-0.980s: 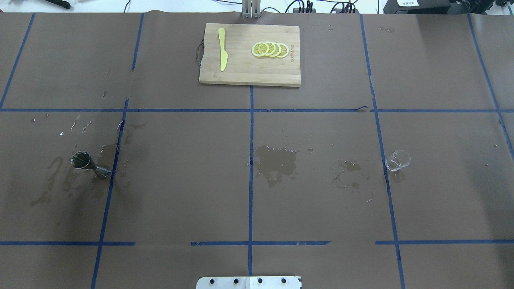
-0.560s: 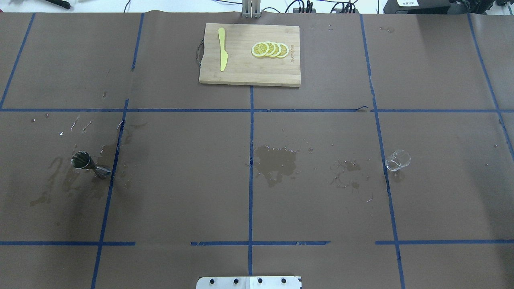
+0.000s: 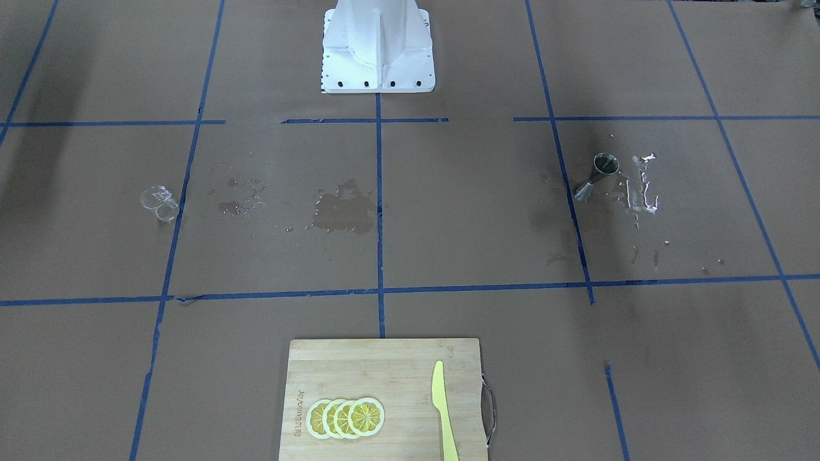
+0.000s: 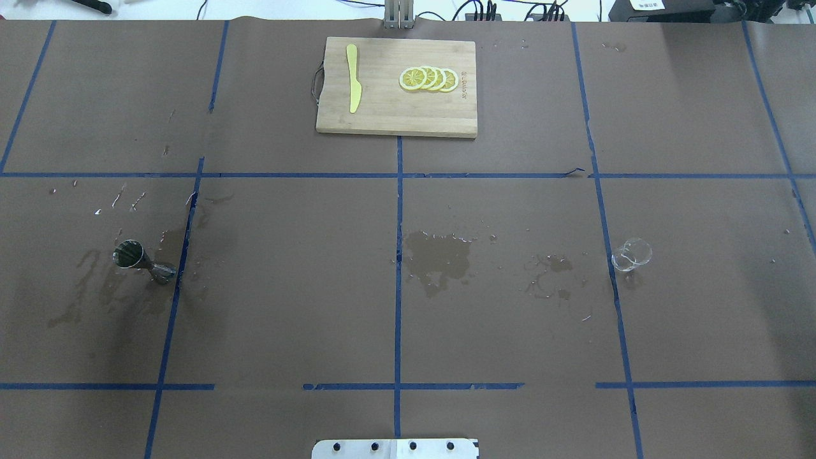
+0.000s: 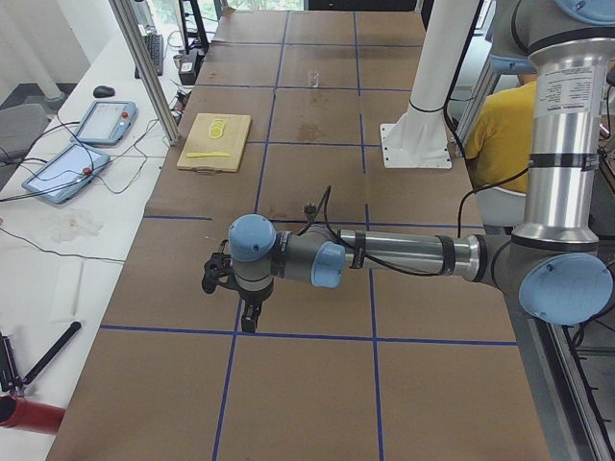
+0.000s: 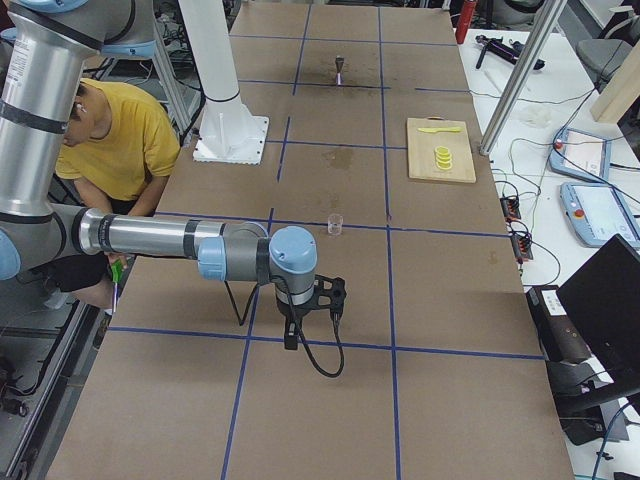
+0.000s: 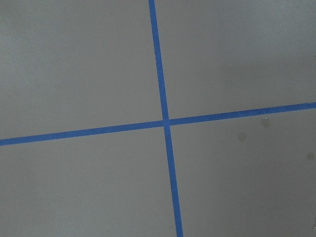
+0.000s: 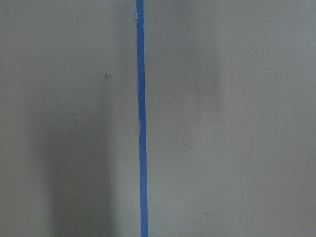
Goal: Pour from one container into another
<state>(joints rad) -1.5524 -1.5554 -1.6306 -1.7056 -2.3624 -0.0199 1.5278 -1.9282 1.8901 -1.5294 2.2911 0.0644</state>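
Cup (image 4: 631,254): upright, tabletop (image 4: 287,306) right side. Jigger (image 4: 143,262): upright, left side, among wet stains. Left pincer (image 5: 249,320), right pincer (image 6: 291,335): over bare tabletop; opening cannot be told.

You'll spot no diff in the overhead view: the thin glinting water arc, between 4 and 5 o'clock of the splash ring (image 4: 547,280) and at 7 o'clock of the clear cup (image 4: 631,255), is still a thin curved line. It showed as a curved line in both earlier frames. Too small to say more.
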